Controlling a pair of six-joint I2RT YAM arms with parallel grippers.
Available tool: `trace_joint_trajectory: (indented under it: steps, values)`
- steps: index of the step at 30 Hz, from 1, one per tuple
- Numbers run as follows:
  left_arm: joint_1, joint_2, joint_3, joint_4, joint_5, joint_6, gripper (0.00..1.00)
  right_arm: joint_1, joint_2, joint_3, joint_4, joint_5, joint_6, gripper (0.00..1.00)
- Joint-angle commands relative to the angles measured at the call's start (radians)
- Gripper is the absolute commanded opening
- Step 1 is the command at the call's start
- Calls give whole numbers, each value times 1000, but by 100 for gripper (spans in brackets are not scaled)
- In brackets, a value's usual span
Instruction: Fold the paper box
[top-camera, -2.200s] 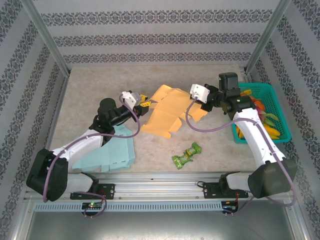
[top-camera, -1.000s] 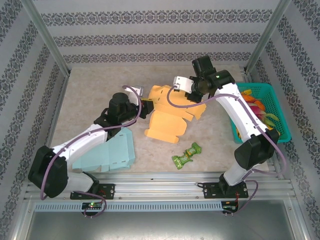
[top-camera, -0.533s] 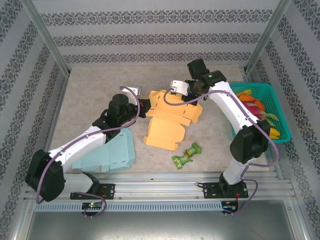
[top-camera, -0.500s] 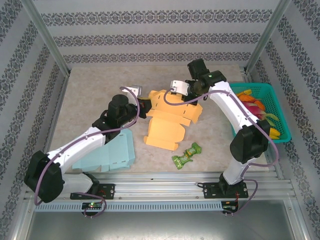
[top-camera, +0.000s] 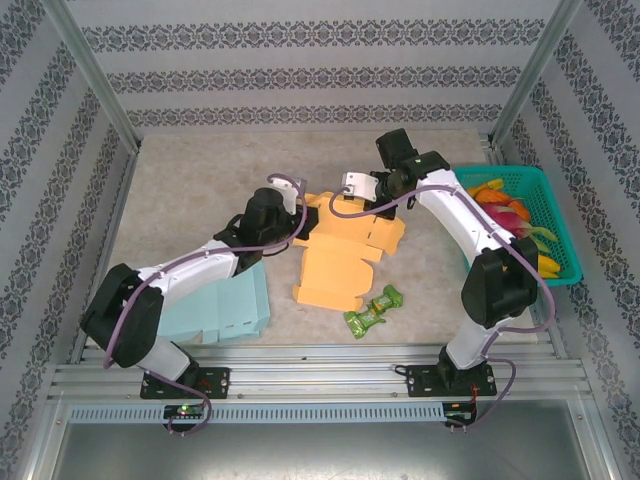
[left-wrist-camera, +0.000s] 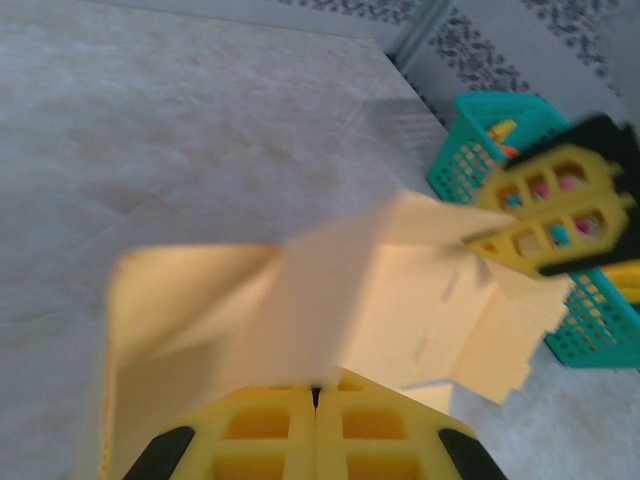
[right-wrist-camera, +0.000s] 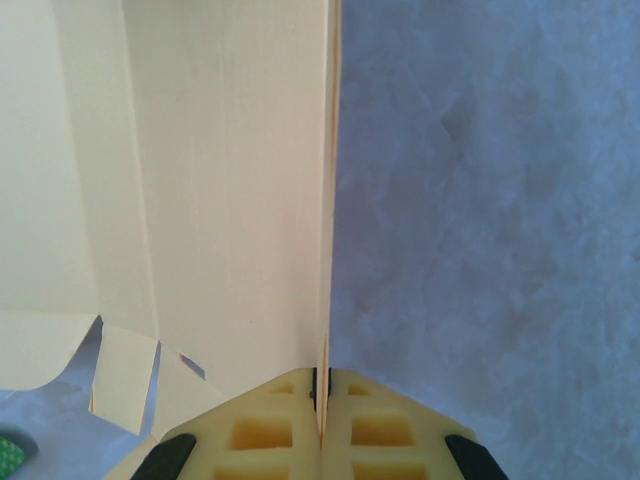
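The paper box (top-camera: 342, 252) is a flat, partly raised yellow-orange cardboard blank in the middle of the table. My left gripper (top-camera: 302, 208) is at its far left corner, shut on a flap. In the left wrist view the pale flap (left-wrist-camera: 350, 300) runs straight into the closed left gripper (left-wrist-camera: 316, 393). My right gripper (top-camera: 342, 198) is at the far edge, shut on an upright panel. In the right wrist view that panel's edge (right-wrist-camera: 327, 200) stands pinched in the right gripper (right-wrist-camera: 321, 382). One of the right gripper's fingers (left-wrist-camera: 555, 215) shows past the box.
A light blue paper blank (top-camera: 222, 305) lies under the left arm. A green wrapped sweet (top-camera: 372, 310) sits just near the box. A teal basket (top-camera: 556, 262) of colourful items stands at the right edge, also seen in the left wrist view as a basket (left-wrist-camera: 470, 150).
The left gripper moved right to the box's far left corner and closed on a flap. The right gripper, still shut on its panel, shifted slightly, and the box slid a little to the right.
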Motion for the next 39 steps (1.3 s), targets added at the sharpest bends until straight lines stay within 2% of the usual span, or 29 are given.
trace_joint_trajectory:
  steps: [1,12,17,26,32,35,39]
  values:
    - [49,15,30,45,-21,-27,2,-14,-51,-35,36,-45,-40,0]
    - [62,26,57,25,-43,-6,2,-16,-67,-86,94,-55,-55,0]
    - [67,-22,53,-17,-81,44,2,-16,-75,-108,118,-39,-58,0]
    - [71,-47,48,-42,-47,21,2,-4,-79,-110,140,-23,-29,0]
    - [76,-99,24,-73,-91,38,2,-6,-93,-134,170,-16,-27,0]
    - [80,-108,18,-71,-66,38,2,-1,-100,-144,191,-18,-24,0]
    - [79,-73,50,-54,43,1,2,12,-103,-144,219,-1,0,0]
